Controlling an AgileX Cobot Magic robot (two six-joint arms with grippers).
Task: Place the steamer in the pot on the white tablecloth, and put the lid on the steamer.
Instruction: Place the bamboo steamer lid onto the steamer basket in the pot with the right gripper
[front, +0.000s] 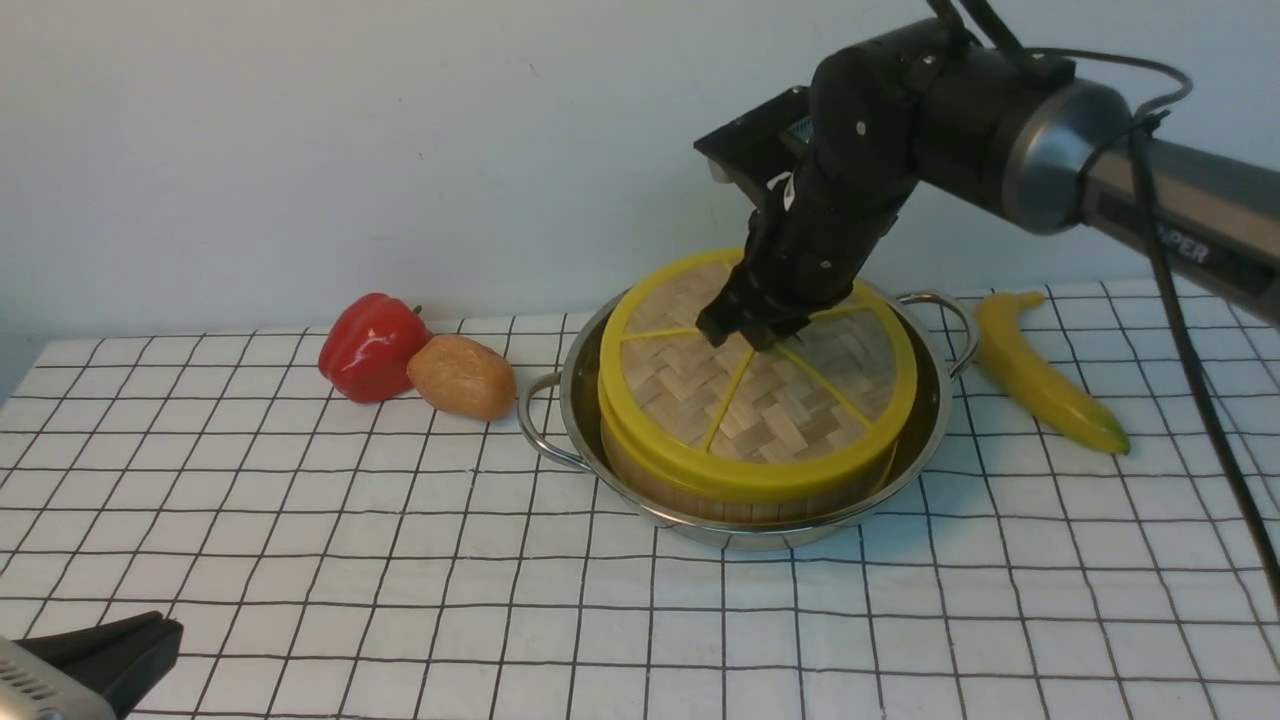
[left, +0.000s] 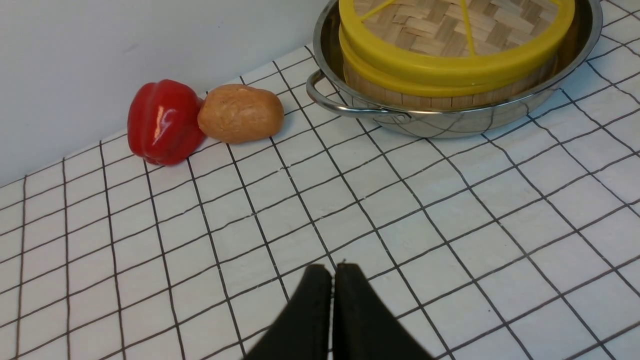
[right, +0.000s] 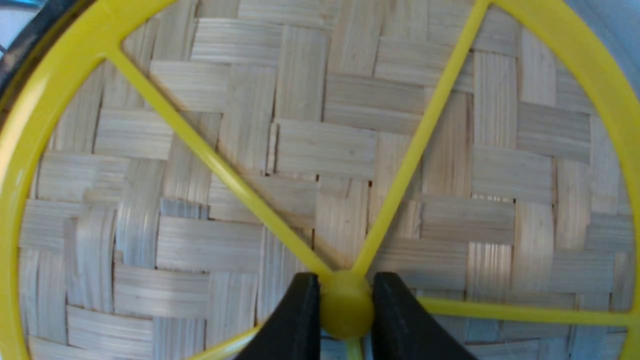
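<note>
The steel pot (front: 930, 420) (left: 450, 120) stands on the white tablecloth (front: 400, 560) with the bamboo steamer (front: 650, 478) (left: 400, 92) inside it. The woven lid (front: 770, 400) (left: 450, 35) (right: 300, 150) lies on top of the steamer, hiding its contents. My right gripper (front: 742, 335) (right: 346, 300) reaches down onto the lid's middle, its black fingers shut on the yellow knob (right: 346, 310). My left gripper (front: 150, 640) (left: 333, 272) hovers high over the cloth's front left corner, fingers pressed together, holding nothing.
A red pepper (front: 372, 345) (left: 160, 122) and a brown potato (front: 462, 377) (left: 240, 113) lie side by side left of the pot. A banana (front: 1045, 375) lies right of it. A pale wall rises behind the table.
</note>
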